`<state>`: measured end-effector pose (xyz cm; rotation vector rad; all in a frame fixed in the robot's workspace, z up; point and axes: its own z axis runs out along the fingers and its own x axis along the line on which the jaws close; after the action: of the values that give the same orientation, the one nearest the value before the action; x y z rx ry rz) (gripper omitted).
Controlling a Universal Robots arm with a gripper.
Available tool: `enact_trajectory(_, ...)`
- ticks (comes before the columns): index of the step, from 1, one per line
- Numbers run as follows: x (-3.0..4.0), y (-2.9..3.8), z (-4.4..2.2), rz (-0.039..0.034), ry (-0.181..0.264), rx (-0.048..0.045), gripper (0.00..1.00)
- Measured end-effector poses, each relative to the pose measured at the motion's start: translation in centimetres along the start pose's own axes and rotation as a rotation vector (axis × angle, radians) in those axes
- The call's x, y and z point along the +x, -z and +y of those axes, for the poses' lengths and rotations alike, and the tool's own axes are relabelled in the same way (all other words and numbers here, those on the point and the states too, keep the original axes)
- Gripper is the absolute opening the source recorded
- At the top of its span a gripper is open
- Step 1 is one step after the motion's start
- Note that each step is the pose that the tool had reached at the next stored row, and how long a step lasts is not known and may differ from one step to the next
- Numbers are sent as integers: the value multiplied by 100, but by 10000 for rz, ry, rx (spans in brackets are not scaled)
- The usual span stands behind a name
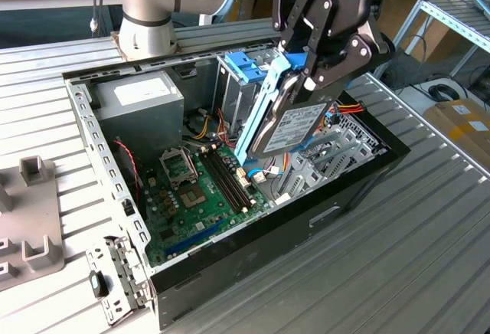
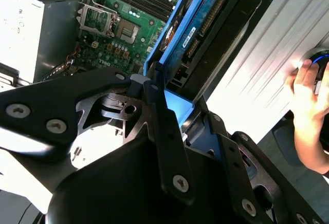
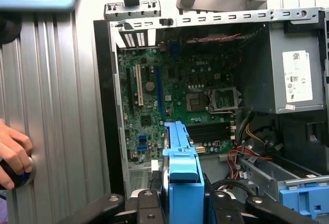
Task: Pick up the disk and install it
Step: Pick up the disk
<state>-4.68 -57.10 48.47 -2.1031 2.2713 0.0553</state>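
Note:
The disk [image 1: 295, 127], a flat drive with a white label and a blue frame [image 1: 260, 112], hangs tilted over the open computer case [image 1: 337, 196]. My black gripper [image 1: 325, 66] is shut on it from above, fingers clamping the blue frame. In the first wrist view the frame's blue end [image 3: 181, 178] sits between my fingers [image 3: 149, 208], above the green motherboard [image 3: 175, 95]. In the second wrist view the disk's connector edge [image 2: 198, 34] shows past my finger [image 2: 164, 131]. The blue drive bay latch [image 1: 245, 66] stands just behind the disk.
A grey power supply box [image 1: 138, 96] fills the case's far corner. A grey fixture block [image 1: 31, 219] lies at the exterior view's left, a loose metal bracket [image 1: 115, 276] by the case's near corner. A person's hand [image 3: 13, 154] rests on the slatted table beside the case.

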Motion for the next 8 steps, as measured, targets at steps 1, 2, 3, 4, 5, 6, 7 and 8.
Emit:
enact_trajectory(1, 5, 0, -2, 0, 0, 0, 37)
enact_trajectory(2, 10, 0, -4, 0, 0, 0, 37)
enact_trajectory(3, 15, 0, -6, -1, 1, 0, 37)
enact_trajectory(4, 20, 0, -8, 0, -1, 0, 37)
enact_trajectory(5, 28, 0, -12, 0, 0, 0, 37)
enact_trajectory(6, 32, 0, -15, 0, 0, 0, 37)
enact_trajectory(7, 36, 0, -19, 0, 1, 0, 37)
enact_trajectory(8, 40, 0, -22, 0, 0, 0, 37)
